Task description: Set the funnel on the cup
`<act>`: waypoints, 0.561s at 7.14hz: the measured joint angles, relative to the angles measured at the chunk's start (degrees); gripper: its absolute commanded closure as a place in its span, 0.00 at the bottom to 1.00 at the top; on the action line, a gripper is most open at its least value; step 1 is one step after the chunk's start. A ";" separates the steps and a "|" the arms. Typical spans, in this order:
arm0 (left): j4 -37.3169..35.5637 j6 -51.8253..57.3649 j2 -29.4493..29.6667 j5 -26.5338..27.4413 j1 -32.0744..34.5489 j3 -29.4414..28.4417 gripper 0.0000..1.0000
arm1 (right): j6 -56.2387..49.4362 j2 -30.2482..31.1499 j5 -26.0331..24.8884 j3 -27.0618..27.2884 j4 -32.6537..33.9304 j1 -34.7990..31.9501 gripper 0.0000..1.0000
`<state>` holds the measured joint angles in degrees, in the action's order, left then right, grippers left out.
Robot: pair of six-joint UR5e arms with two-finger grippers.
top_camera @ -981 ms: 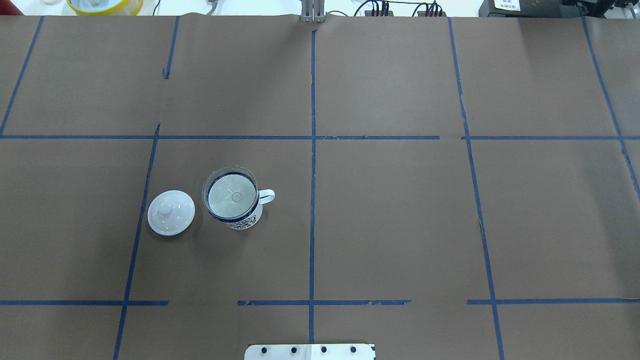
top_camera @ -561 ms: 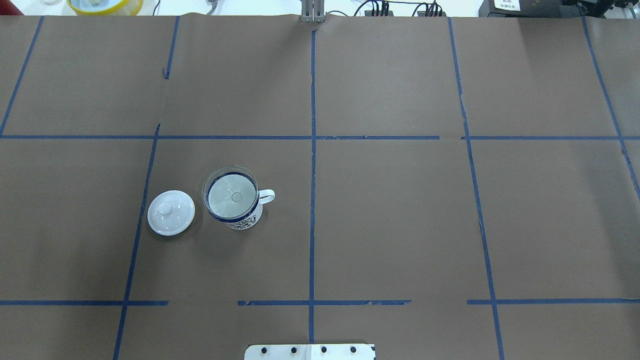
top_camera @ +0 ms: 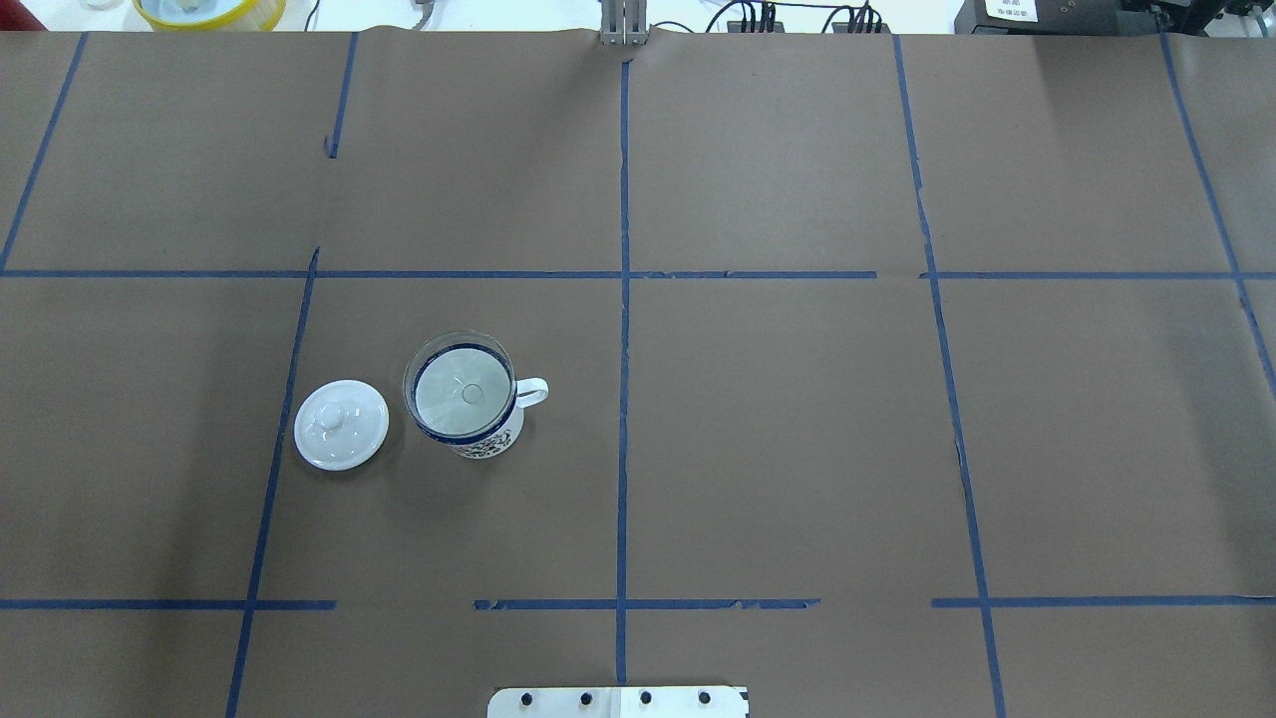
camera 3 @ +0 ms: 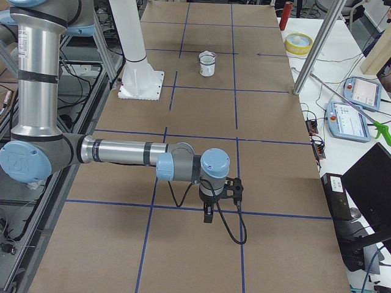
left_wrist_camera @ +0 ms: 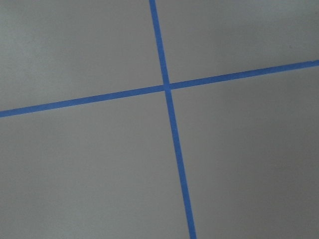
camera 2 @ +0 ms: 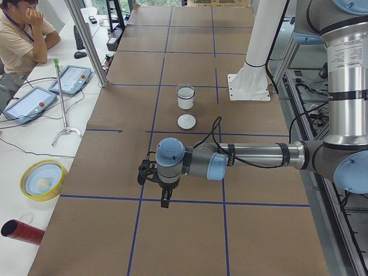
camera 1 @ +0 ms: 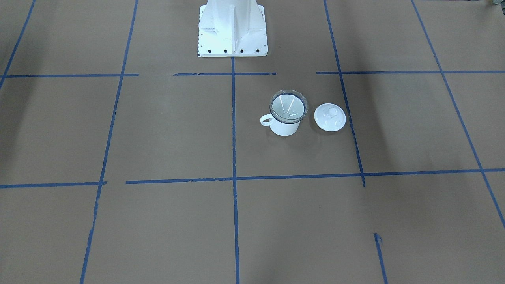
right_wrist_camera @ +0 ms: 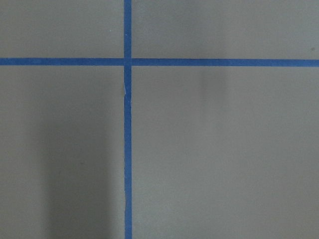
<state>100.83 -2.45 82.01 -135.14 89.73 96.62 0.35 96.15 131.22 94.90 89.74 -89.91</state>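
Observation:
The clear funnel (top_camera: 461, 389) sits upright in the mouth of the white mug (top_camera: 490, 440) with the dark blue rim, left of the table's middle. Both also show in the front view, the funnel (camera 1: 288, 107) in the mug (camera 1: 284, 127). Neither gripper is near them. My left gripper (camera 2: 164, 200) shows only in the exterior left view, far from the mug (camera 2: 185, 99), pointing down over the paper. My right gripper (camera 3: 208, 216) shows only in the exterior right view, far from the mug (camera 3: 208, 64). I cannot tell whether either is open or shut.
A white domed lid with a knob (top_camera: 341, 424) lies just beside the mug. The robot's white base (camera 1: 232, 27) stands at the table edge. An operator (camera 2: 17, 34), pendants and a yellow dish (camera 2: 42, 179) are on the side bench.

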 measured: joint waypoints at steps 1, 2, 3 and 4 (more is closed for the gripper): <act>1.79 -2.32 0.19 -0.01 0.00 -0.80 0.00 | 0.00 0.00 0.00 0.00 0.00 0.00 0.00; 2.86 -3.47 0.45 0.11 -0.03 -1.44 0.00 | 0.00 0.00 0.00 0.01 0.00 0.00 0.00; 3.07 -4.32 0.96 0.30 -0.05 -1.24 0.00 | 0.00 0.00 0.00 0.02 0.00 0.00 0.00; 2.40 -6.15 1.93 0.45 -0.09 -0.89 0.00 | 0.00 0.00 0.00 0.03 0.00 0.00 0.00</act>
<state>103.23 -8.60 83.94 -134.68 89.64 95.72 0.35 96.15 131.22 94.92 89.74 -89.91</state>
